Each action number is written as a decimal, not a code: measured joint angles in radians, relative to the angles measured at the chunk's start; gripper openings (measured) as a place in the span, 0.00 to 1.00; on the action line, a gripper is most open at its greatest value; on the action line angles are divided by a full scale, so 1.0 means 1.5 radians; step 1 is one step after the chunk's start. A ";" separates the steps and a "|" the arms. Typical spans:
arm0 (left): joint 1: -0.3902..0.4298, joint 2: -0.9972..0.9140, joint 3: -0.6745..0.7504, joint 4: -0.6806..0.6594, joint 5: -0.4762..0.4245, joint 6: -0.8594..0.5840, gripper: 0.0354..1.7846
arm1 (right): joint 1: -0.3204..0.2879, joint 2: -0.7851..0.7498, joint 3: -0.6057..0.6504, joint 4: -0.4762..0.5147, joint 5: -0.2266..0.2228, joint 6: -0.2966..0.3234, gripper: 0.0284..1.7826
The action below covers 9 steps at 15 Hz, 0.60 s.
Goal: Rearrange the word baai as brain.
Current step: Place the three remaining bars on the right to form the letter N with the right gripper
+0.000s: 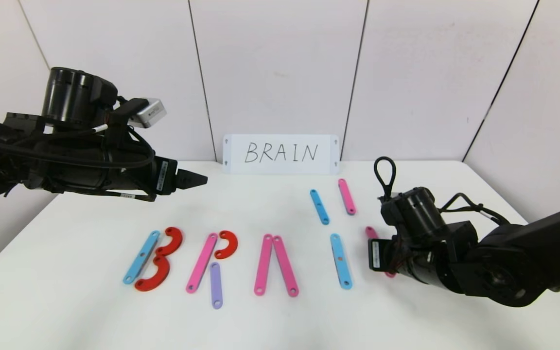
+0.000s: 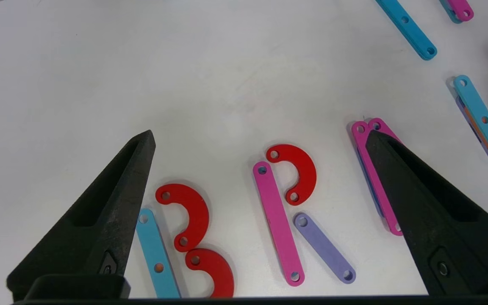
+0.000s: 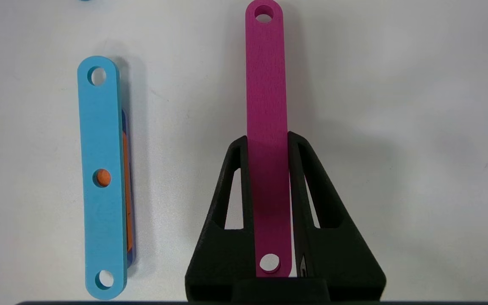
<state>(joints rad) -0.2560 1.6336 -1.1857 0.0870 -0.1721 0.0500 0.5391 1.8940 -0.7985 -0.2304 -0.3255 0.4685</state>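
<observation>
Right claw [image 3: 268,203] sits closest to view, low over the worktop [image 1: 66,311] at the right end of the row, its two black fingers [image 3: 231,199] pinched shut on the edges of a dark pink strip [image 3: 268,106]; the strip lies along the line of the fingers with its far end poking out ahead, which looks like a hold chosen so the piece can be slid or swung into place as a stroke of the missing N; the left claw [image 2: 261,140] hangs higher at the left, spread wide with nothing in it, apparently just waiting clear of the work.

Across the worktop the word is mostly built: B from a light-blue strip [image 1: 141,256] and two red curves [image 1: 163,257]; R from a pink strip [image 1: 202,262], a red curve [image 1: 226,244] and a purple strip [image 1: 216,286]; A as two pink strips [image 1: 275,265] meeting at the top, with no crossbar; I as a blue strip [image 1: 341,261] just beside the held piece.

Behind it, a spare blue strip [image 1: 319,206] and pink strip [image 1: 346,196] lie close together, likely the N's other strokes; the white card [image 1: 281,153] reading BRAIN stands at the back as the model.
</observation>
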 joint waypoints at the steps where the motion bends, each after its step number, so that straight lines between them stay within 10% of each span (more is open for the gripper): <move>1: 0.000 0.000 0.000 0.000 0.000 0.000 0.97 | 0.002 0.001 0.001 -0.001 -0.001 0.000 0.14; 9: -0.001 0.000 0.000 0.000 0.000 0.000 0.97 | 0.002 0.003 0.012 -0.003 0.001 0.010 0.32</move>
<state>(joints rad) -0.2579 1.6336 -1.1862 0.0870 -0.1721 0.0500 0.5426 1.8979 -0.7811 -0.2343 -0.3236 0.4830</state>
